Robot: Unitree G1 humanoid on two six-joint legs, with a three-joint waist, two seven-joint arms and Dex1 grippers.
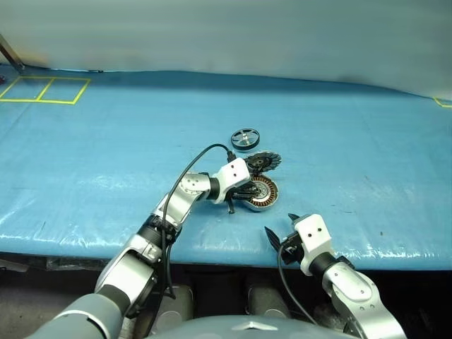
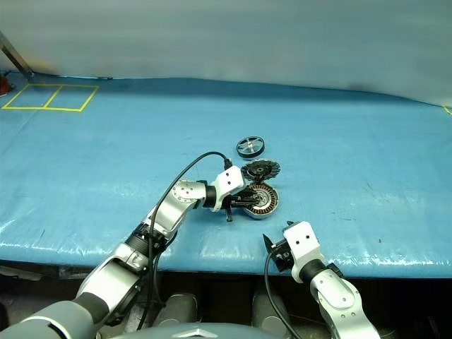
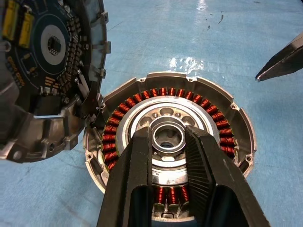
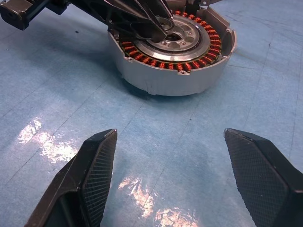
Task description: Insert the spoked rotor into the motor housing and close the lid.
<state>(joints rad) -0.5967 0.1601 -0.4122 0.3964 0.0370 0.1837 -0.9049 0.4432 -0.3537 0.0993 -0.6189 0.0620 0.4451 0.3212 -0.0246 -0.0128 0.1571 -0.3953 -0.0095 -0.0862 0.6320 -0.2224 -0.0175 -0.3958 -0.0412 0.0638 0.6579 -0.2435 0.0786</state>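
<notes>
One wide blue table [image 1: 106,155], yellow tape squares [image 1: 44,90] far left.

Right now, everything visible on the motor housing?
The motor housing is a round, shallow silver metal can lying flat, open side up, on the blue table. A ring of copper-coloured windings circles a pale metal centre plate with a raised hub ring. The left gripper straddles that hub, fingers on either side. The lid leans tilted at its far rim. The spoked rotor is not inside.
</notes>
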